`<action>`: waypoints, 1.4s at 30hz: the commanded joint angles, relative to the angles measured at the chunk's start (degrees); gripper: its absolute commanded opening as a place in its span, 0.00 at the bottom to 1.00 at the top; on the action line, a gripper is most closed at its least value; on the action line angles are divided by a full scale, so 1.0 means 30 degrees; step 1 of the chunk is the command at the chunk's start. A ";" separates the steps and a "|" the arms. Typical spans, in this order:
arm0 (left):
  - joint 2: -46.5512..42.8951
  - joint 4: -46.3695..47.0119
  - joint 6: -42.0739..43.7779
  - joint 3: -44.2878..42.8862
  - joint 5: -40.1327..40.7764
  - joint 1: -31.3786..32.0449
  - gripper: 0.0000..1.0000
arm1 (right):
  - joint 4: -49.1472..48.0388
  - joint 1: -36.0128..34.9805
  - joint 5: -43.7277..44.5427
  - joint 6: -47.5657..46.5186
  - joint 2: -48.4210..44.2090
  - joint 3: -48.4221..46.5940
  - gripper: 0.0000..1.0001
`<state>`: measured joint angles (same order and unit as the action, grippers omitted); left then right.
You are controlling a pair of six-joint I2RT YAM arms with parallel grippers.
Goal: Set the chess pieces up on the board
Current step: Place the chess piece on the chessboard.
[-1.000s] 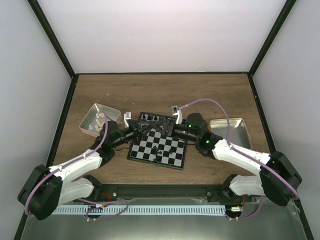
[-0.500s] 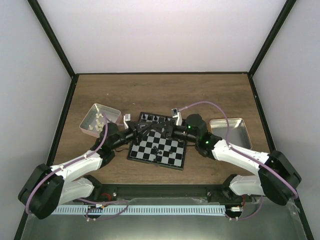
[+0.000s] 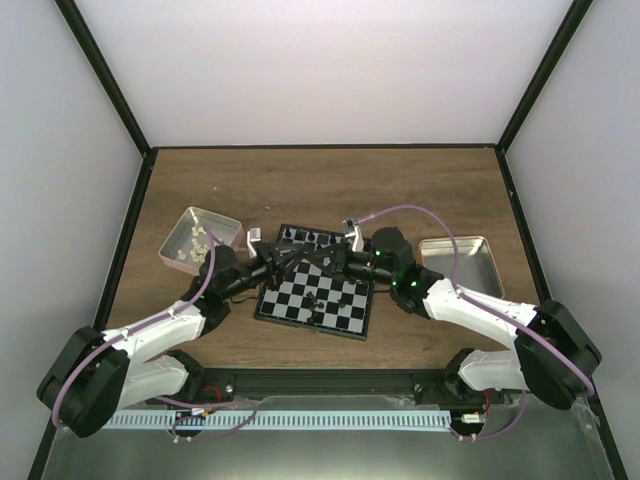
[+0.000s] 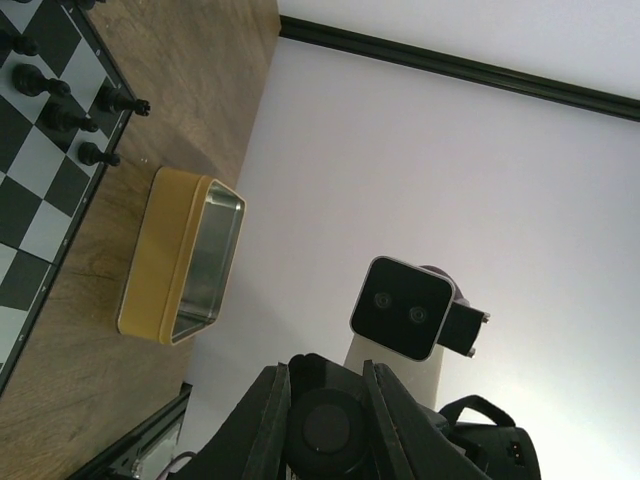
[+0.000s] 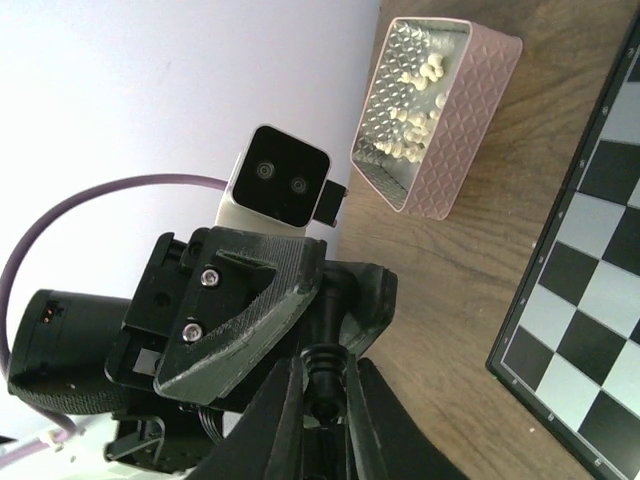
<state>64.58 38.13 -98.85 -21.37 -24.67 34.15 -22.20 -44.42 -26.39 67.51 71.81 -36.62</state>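
Note:
Above the far half of the board [image 3: 345,312] my two grippers meet tip to tip. The left gripper [image 3: 298,259] is shut on the round base of a black chess piece [image 4: 330,425]. My right gripper [image 3: 324,262] is shut on the ribbed upper part of that same piece [image 5: 326,357], its fingers [image 5: 292,400] pressed against both sides. The piece hangs in the air between them. Other black chess pieces [image 3: 305,236] stand along the board's far row. Several more black pieces stand near the middle and in the near half.
A pinkish tin [image 3: 222,222] holding cream-white pieces [image 3: 192,240] sits left of the board. A tan-rimmed metal tin [image 3: 460,262] lies to the right, showing nothing inside. Both arms come in over the board's left and right edges.
My right gripper has shifted slightly left toward the left gripper and closed its jaws on the black piece. The left gripper has kept its grip and place.

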 commanded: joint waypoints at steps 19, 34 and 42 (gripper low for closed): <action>-0.1035 -1.3332 1.5984 -0.2812 0.4513 -0.2582 0.63 | 2.0826 0.0643 0.5902 -1.1630 0.5821 -0.9093 0.01; -0.0441 -1.4472 1.8587 -0.3487 0.4428 -0.2597 0.64 | 2.2424 0.0628 0.7870 -1.3121 1.0197 -1.3203 0.34; -0.0184 -1.4221 1.8613 -0.3481 0.4337 -0.2592 0.64 | 2.1685 0.0520 0.7765 -1.3503 1.0519 -1.3158 0.41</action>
<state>63.37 -5.23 -44.27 -31.42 -11.20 26.61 43.62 -42.89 -4.23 28.18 102.45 -74.02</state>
